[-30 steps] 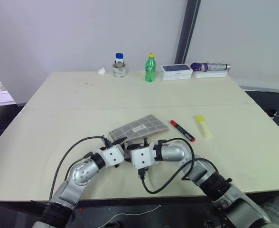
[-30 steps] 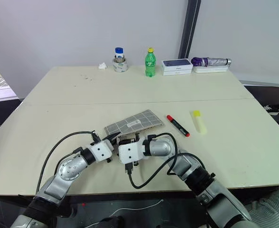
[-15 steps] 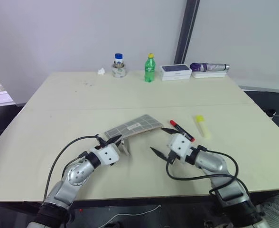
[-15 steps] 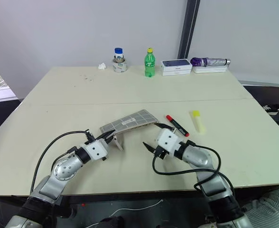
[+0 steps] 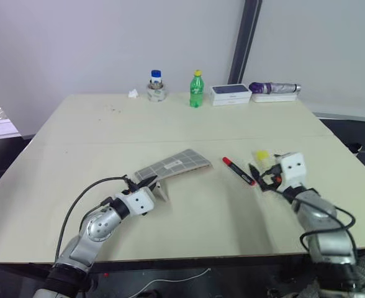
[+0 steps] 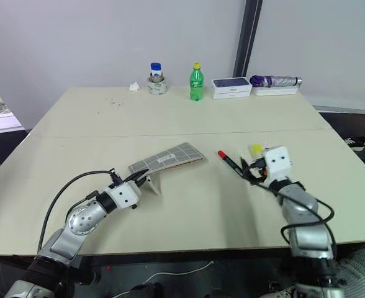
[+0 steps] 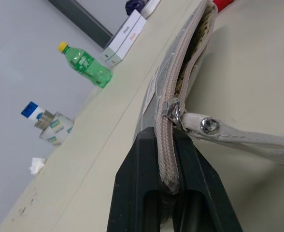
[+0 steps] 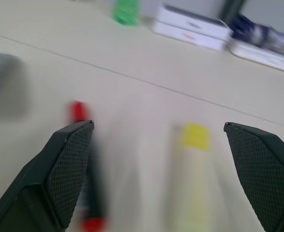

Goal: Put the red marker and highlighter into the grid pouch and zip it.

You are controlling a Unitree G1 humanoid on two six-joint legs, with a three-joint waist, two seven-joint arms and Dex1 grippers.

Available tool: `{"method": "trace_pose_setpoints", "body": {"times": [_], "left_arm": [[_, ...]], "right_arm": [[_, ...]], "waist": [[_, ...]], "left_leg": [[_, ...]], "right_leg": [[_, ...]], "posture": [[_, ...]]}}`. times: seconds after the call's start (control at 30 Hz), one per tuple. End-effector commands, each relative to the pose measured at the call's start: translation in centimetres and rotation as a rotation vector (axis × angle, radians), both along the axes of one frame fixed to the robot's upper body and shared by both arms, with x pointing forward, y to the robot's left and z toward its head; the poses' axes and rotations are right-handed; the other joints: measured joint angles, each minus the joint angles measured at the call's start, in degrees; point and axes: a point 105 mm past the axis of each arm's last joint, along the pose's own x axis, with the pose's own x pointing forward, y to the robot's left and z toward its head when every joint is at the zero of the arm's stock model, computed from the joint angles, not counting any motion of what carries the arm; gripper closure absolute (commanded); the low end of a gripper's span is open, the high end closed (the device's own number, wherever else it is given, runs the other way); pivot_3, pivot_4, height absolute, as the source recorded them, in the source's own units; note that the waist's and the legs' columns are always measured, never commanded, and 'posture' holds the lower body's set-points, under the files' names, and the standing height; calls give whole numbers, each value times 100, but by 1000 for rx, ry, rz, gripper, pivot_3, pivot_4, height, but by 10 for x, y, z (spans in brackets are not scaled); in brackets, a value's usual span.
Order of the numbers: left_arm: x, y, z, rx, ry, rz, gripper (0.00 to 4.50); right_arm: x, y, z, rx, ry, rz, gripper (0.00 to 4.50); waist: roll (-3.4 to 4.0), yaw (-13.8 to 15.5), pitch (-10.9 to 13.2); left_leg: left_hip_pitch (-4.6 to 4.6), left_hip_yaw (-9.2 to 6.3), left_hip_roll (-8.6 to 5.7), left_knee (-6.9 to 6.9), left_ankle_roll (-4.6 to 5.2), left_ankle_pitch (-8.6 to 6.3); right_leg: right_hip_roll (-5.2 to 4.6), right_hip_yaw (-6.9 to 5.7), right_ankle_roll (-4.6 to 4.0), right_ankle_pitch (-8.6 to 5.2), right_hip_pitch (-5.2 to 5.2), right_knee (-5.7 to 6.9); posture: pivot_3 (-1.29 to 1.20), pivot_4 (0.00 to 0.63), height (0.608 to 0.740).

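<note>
The grid pouch point(image 5: 175, 164) lies tilted mid-table, its near corner lifted by my left gripper point(image 5: 151, 183). In the left wrist view that gripper point(image 7: 167, 145) is shut on the pouch's zipper end, just behind the slider and its white pull tab point(image 7: 229, 137); past the slider the mouth gapes open. The red marker point(image 5: 238, 171) lies right of the pouch. Just beyond it lies the highlighter point(image 5: 261, 155), partly hidden by my right gripper point(image 5: 264, 169). That gripper point(image 8: 157, 126) is open just above the table, with the highlighter point(image 8: 195, 145) ahead between its fingers and the marker point(image 8: 79, 112) by one finger.
Along the table's far edge stand a small jar on a tape roll point(image 5: 156, 85), a green bottle point(image 5: 196, 89), a white box point(image 5: 230, 93) and a purple umbrella on a white tray point(image 5: 274, 88). A crumpled tissue point(image 5: 133, 94) lies beside the jar.
My right gripper left the pouch, swung right to the marker and highlighter, and opened wide. The left gripper kept its hold on the pouch's corner.
</note>
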Motion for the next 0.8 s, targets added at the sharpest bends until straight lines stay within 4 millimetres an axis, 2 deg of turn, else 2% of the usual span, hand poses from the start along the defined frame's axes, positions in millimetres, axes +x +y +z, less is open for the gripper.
{"method": "trace_pose_setpoints", "body": {"times": [0.03, 0.2, 0.3, 0.37, 0.47, 0.63, 0.67, 0.73, 0.77, 0.8], "left_arm": [[1, -3, 12, -4, -51, -14, 4500], [1, -4, 12, 3, -58, -12, 4500], [1, -3, 12, 6, -61, -5, 4500], [0, -2, 12, 1, -61, 1, 4500], [0, -1, 11, 2, -62, 3, 4500], [0, -4, 12, 3, -67, -2, 4500], [1, -4, 13, 2, -68, -2, 4500], [2, -4, 14, -3, -70, -2, 4500], [2, -4, 14, -8, -69, 1, 4500], [3, -4, 14, -10, -69, 2, 4500]], "right_arm": [[13, -24, 0, 35, 83, -45, 22], [18, -25, -24, 7, 250, 5, 22], [21, -34, -31, 43, 285, -42, 22], [23, -39, -32, 132, 294, -70, 22], [23, -39, -34, 146, 318, -67, 857], [24, -35, -26, 190, 307, -63, 3420], [26, -31, -17, 194, 276, -43, 3617], [28, -14, 7, 195, 187, 45, 3574], [27, 2, 20, 161, 131, 133, 3574], [18, 31, 34, 194, 87, 293, 3574]], "waist": [[0, 0, 0], [0, -4, 0], [1, -12, -1], [1, -8, -1], [1, 7, -1], [1, 10, -1], [1, 10, -1], [2, 0, 0], [4, -1, 1], [4, -10, 1]], "left_leg": [[0, 0, 0, 0, 0, 0], [-1, 5, 2, -5, 2, -1], [-1, 10, 2, -5, 3, -2], [0, 11, 3, 0, 3, -2], [0, 10, 5, 1, 3, -2], [-1, 10, 6, 1, 6, -3], [-1, 10, 6, 1, 6, -3], [-2, 10, 6, 1, 6, -3], [-3, 11, 7, 1, 6, -3], [-5, 11, 7, 0, 6, -3]], "right_leg": [[0, 0, 0, 0, 0, 0], [0, 2, 0, 0, -2, -5], [-1, 5, 0, 0, -3, -6], [0, 7, 0, 0, -1, -4], [-1, 8, 0, 0, -1, -4], [-4, 7, 0, 0, 0, -4], [-4, 7, 0, 0, 0, -4], [-3, 8, 0, 0, -1, -4], [-4, 8, 0, 0, -4, -4], [-4, 8, 0, 0, -7, -3]], "posture": [[0, 150, 740], [0, 150, 740], [0, 150, 740], [0, 150, 740], [0, 150, 740], [0, 150, 740], [0, 150, 740], [0, 150, 740], [0, 150, 740], [0, 150, 740]]}}
